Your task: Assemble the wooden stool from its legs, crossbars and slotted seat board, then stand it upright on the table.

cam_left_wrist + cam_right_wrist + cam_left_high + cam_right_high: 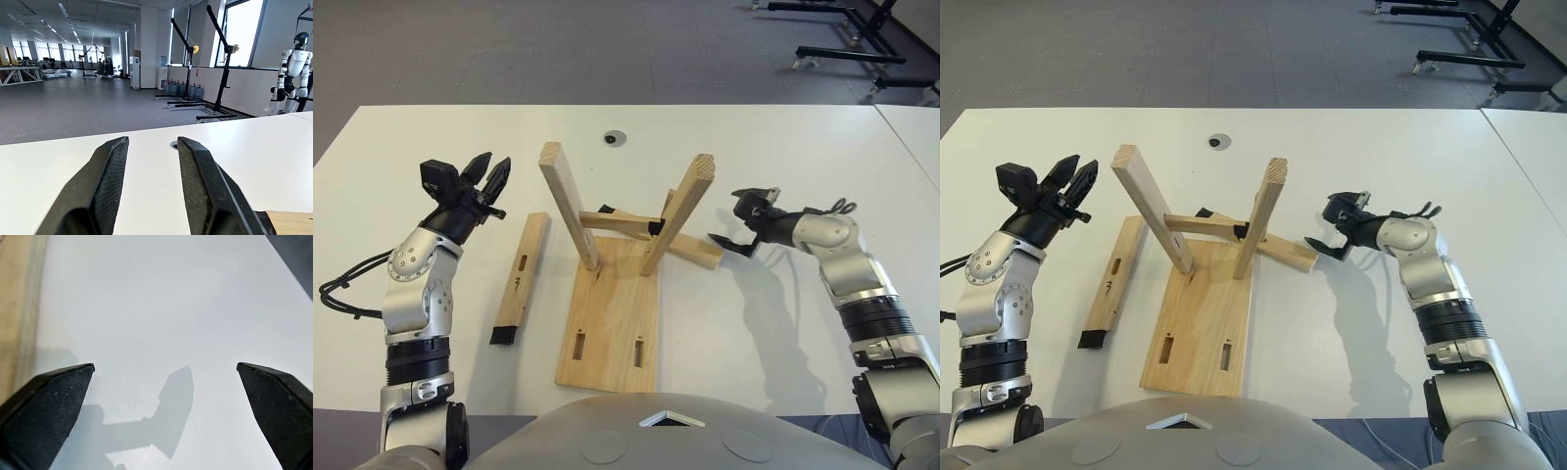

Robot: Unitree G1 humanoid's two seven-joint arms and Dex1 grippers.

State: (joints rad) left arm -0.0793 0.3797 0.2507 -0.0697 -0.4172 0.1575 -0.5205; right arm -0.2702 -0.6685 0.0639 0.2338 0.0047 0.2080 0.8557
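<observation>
Lying flat on table (803, 147), head views: pale slotted seat board (607, 323), two legs (570, 206) plugged in and splayed, crossbar (619, 223) between; spare leg (521, 279) flat just left. Left wrist: left gripper (152, 142) half open, empty, raised. Right wrist: right gripper (165, 367) wide open, empty, low over table.

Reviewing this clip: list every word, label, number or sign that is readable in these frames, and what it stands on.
No text can be read.
Loose wooden leg: a small dark mark beside its slot, too small to read.
Slotted seat board: bare wood, no print seen.
Yellow tag in the room behind: too small to read.
</observation>
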